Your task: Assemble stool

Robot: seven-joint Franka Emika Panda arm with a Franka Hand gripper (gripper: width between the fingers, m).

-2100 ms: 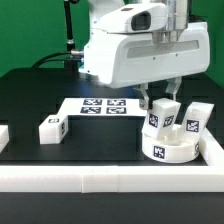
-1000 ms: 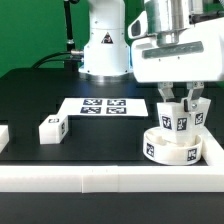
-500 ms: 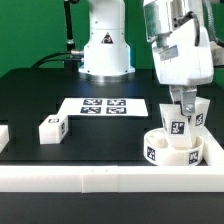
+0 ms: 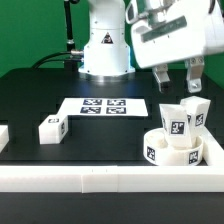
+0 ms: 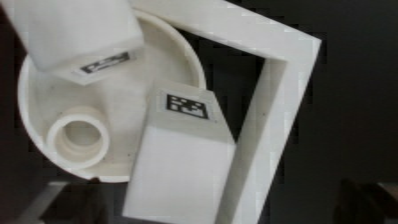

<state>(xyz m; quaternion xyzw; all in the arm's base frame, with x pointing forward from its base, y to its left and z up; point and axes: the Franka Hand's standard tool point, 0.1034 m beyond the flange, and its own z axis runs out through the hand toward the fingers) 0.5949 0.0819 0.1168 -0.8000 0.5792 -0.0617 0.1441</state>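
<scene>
White plastic legs, a front leg and a rear leg, stood (both slightly tilted) in the round seat, which sat by the corner of the rails at the exterior view's right; the end effector hung just above them, jaws spread and empty. Had it swung low toward the third leg, lying well apart on the black surface, it could have clipped a top and tipped a leg loose.

We see a white Franka arm, its rounded base stamped with a dark emblem, a black cable behind, and two silver-grey fingers under a boxy white wrist housing.
</scene>
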